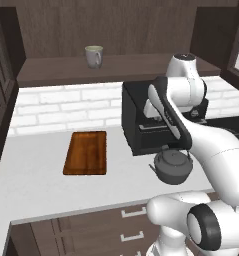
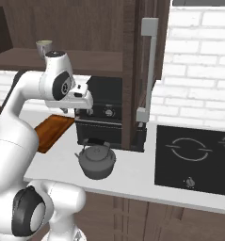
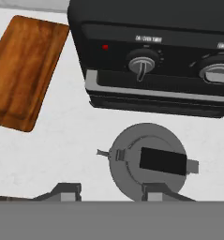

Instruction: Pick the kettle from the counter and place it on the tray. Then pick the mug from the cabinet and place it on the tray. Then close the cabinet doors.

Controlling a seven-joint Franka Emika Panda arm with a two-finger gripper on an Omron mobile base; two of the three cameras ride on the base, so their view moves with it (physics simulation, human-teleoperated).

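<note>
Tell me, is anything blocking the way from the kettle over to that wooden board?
Nothing visible. The kettle sits on the counter in front of the black oven, and only bare countertop lies between it and the tray.

The white arm rises from its base, bends at a dark elbow joint and reaches forward, wrist turned down. Its gripper (image 3: 108, 191) points at the surface, fingers (image 3: 64, 191) apart with nothing between them.

Black toaster oven (image 1: 141, 125) (two knobs), cooktop (image 2: 194, 157).
</note>
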